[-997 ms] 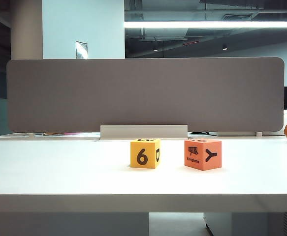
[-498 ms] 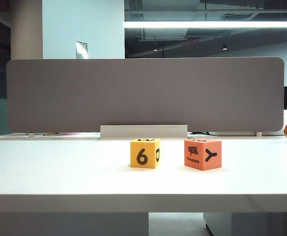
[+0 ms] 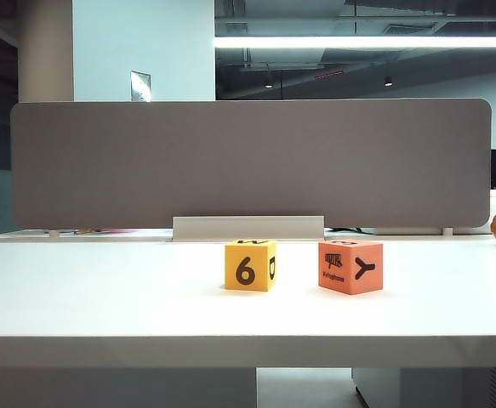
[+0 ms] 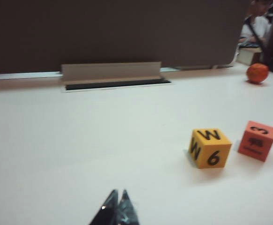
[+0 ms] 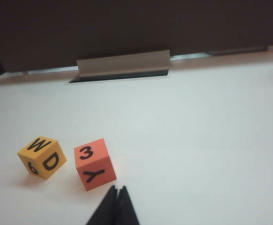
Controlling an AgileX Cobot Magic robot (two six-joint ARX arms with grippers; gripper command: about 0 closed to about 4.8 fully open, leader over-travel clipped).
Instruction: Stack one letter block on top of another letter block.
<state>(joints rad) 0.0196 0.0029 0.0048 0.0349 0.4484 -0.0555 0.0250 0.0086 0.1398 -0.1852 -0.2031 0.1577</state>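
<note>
Since the orange-red block (image 3: 350,267) and the yellow block (image 3: 250,265) sit just apart at the centre of the exterior frame on the white table (image 3: 103,297), untouched and unstacked, the yellow one could be knocked aside if the orange-red one were approached off-centre. The right gripper (image 5: 116,191), at the bottom centre of its view with its fingers pressed together and nothing held, is seen just beside the orange-red block. The left gripper (image 4: 118,194), likewise closed and empty at the bottom of its view, is well apart from both.
</note>
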